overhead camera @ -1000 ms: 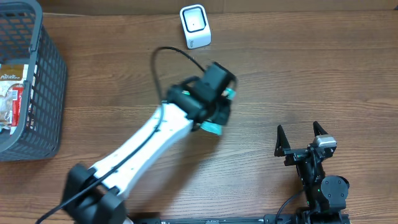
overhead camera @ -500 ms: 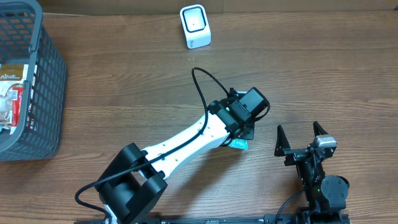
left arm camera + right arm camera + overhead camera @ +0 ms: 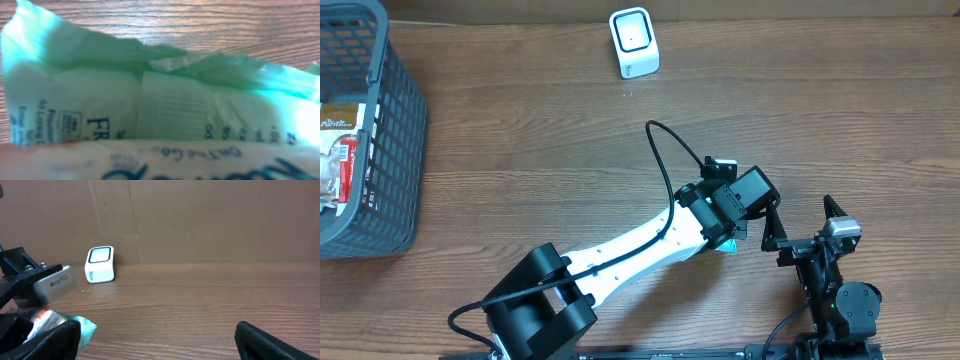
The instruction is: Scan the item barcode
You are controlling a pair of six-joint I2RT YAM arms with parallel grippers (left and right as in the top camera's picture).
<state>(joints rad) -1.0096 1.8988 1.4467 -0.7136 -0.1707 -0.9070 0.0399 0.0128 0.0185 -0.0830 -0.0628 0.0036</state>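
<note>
Item: soft green packet point(image 3: 150, 90), printed and crumpled, carried at the end of the left arm point(image 3: 650, 245) over the right-hand part of the bench point(image 3: 520, 130), well apart from the white scanner point(image 3: 633, 42) standing at the far edge. Hazards noted: the packet is held far from the scanner with its printed face turned towards the wrist, so a scan is judged likely to be missed unless the barcode point(image 3: 172, 107) is brought round to the scanner's window. The film over the barcode is creased and a fold lies just above it, by which a clean read could be spoiled. The film is thin and slack, so a slip or twist in the grip is to be feared if the arm is swung sharply. The end of the left arm is placed just beside the right jaws, and a knock between the two could be caused by a careless turn. Left jaws: clenched on the packet, as judged from the packet filling the left wrist view and from the teal corner seen beneath the wrist from overhead; the fingers themselves are hidden. Right jaws: released, spread wide, nothing between them, set near the front edge. Position of packet: between the left jaws, a corner showing past the wrist towards the near edge; just beside the right jaws, not touched by them. Also listed: a dark basket point(image 3: 390, 130) holding goods at the left edge.
</note>
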